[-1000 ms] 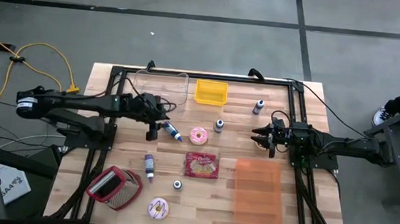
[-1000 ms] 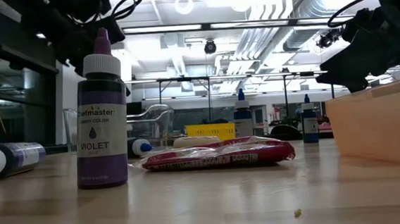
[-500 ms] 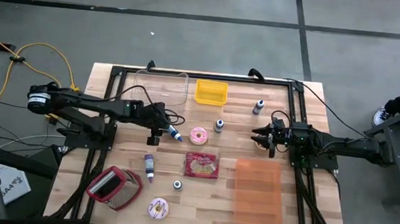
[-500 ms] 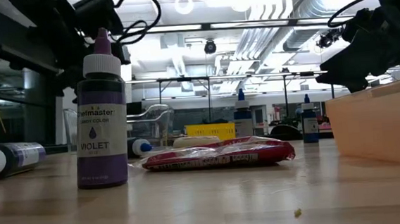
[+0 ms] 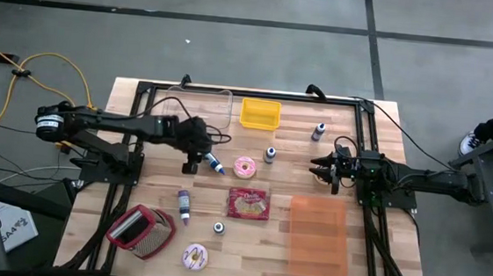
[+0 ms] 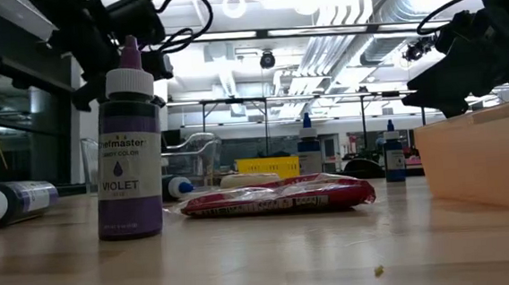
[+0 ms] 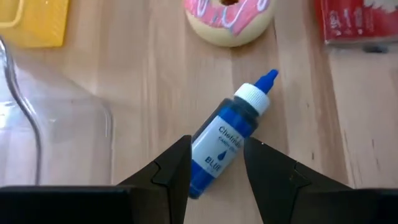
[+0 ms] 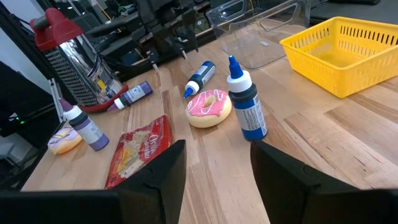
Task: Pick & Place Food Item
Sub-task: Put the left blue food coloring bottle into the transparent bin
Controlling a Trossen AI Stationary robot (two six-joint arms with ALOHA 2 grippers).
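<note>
High view: the left pincer (image 5: 191,161) sits centre-left of the frame, right at the tail end of the blue bottle (image 5: 214,164) lying on the worktop (image 5: 369,262). From up here you can't really see whether it touches. The pink donut (image 5: 245,167) is just right of that bottle, dead centre. The right pincer (image 5: 318,167) hangs right of centre, well apart from the donut, fingers spread and empty.

Low view: the violet bottle (image 6: 129,142) fills the left side and blocks most of what's behind it. The left arm's dark bulk is in the upper left, its fingertips hidden. The red snack packet (image 6: 276,196) covers the donut almost completely.

Left wrist view: the pincer's two fingers (image 7: 171,171) stand parted on either side of the blue bottle's (image 7: 225,135) lower end, which is in view just above the bottom edge; contact is hard to make out. The donut (image 7: 229,18) is cropped at the top.

Right wrist view: open fingers (image 8: 163,171), with the donut (image 8: 209,107) sitting mid-frame beside an upright blue bottle (image 8: 244,101).
</note>
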